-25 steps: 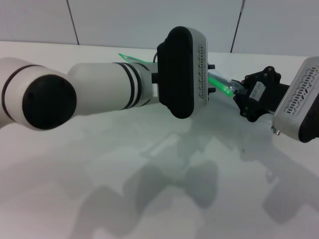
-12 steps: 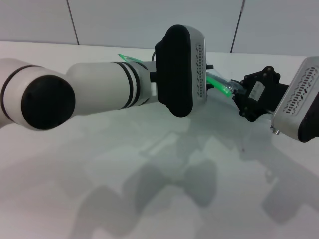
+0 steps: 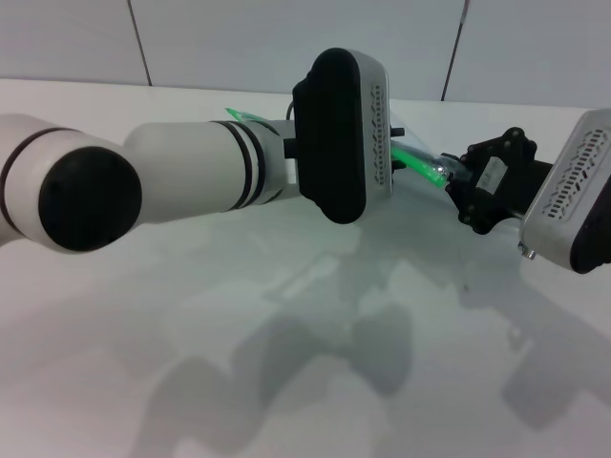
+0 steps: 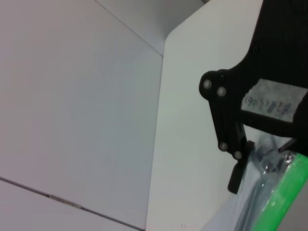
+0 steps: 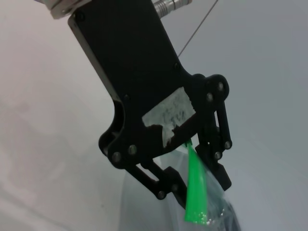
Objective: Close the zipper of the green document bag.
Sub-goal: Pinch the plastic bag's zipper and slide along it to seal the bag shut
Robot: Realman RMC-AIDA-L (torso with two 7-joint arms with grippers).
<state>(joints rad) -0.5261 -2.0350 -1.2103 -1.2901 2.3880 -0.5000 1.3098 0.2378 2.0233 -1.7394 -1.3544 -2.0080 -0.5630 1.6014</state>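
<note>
1. The left arm (image 3: 181, 181) reaches across the white table (image 3: 286, 382) from the left; its bulky wrist housing (image 3: 344, 134) hides most of the bag (image 4: 231, 219) and the left gripper, but that gripper is partly open; whether it is closing cannot be told.
2. The zipper (image 3: 417, 159) shows as a green strip between housing and right gripper (image 3: 460, 181), raised off the table.
3. The right gripper comes in from the right, its fingers (image 5: 211, 166) closed on the zipper end.
</note>
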